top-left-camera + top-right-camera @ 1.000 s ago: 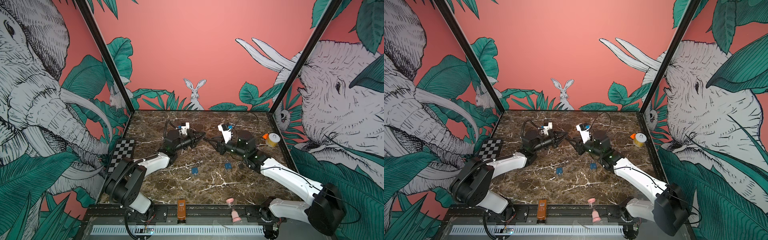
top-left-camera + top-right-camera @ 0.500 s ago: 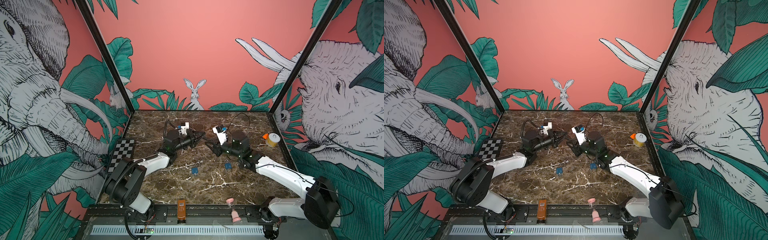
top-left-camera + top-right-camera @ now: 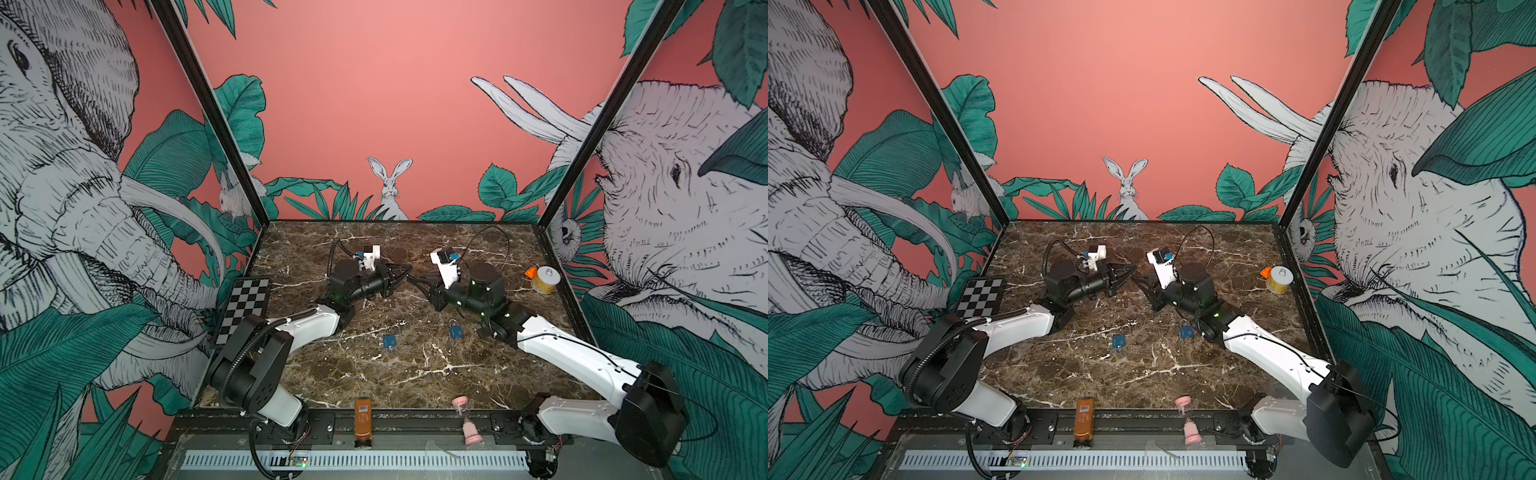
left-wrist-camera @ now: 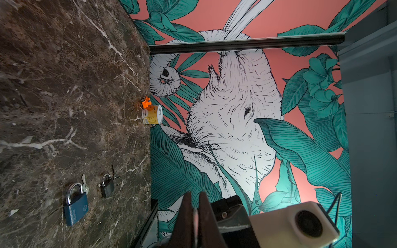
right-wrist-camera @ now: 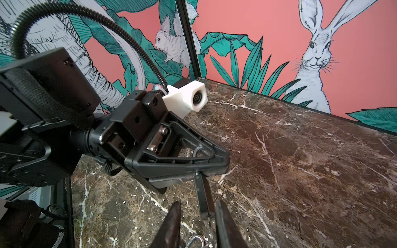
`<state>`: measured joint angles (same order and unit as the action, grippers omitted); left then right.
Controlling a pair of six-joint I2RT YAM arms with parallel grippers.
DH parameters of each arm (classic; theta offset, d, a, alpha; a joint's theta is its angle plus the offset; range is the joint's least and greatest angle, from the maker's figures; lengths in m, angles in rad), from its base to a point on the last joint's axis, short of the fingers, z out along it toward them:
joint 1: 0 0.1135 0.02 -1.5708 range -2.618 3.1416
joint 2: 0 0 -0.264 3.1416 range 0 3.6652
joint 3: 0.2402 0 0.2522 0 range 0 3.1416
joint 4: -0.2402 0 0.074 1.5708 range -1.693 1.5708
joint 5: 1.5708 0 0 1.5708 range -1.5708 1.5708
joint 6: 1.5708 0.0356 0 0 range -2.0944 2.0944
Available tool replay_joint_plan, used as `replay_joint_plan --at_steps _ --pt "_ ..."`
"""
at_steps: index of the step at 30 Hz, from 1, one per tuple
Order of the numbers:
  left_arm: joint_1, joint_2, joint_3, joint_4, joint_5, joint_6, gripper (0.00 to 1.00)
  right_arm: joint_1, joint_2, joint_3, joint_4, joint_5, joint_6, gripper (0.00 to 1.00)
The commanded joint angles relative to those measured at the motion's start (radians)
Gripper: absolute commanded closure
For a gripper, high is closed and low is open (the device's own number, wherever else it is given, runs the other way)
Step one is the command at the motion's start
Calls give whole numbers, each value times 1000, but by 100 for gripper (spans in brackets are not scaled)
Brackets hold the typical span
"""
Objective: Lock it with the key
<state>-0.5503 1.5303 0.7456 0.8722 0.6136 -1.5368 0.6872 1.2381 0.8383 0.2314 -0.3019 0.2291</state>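
A black-headed key [image 5: 203, 193] hangs in the air over the back middle of the surface [image 3: 374, 386]. My left claw [image 5: 206, 174] has it by the ring and is clamped tight on it, so the key dangles below the tips. My right claw [image 5: 198, 202] faces that claw nose to nose. Its jaws are parted on either side of the key's lower end, with marble showing in both gaps, so it grips nothing I can see. A metal ring [image 5: 195, 240] shows between its fingers, just beside the key; I cannot make out what it hangs from. Nearer the front, a blue padlock [image 3: 389, 341] lies flat on the surface. A second padlock [image 3: 456, 331] lies to its right, close to my right forearm. A yellow can [image 3: 545, 280] stands against the right wall with a small orange piece [image 3: 530, 273] beside it. A checkerboard card [image 3: 245, 309] lies along the left edge. On the front rail stand an orange bottle [image 3: 363, 422] and a pink sand timer [image 3: 467, 419], well apart.
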Motion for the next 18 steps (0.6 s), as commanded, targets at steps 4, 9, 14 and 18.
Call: replay_joint_plan --at_steps 4,9,14,18 --pt "-6 -50 17 40 22 -8 100 0 28 10 55 -10 -14 72" --pt "-5 -53 12 41 21 -10 100 2 59 28 61 -31 -9 72" --pt "-5 -51 15 45 22 -12 100 3 63 18 76 -20 -1 73" --pt "-5 -51 14 45 23 -13 100 3 60 18 82 -19 2 74"
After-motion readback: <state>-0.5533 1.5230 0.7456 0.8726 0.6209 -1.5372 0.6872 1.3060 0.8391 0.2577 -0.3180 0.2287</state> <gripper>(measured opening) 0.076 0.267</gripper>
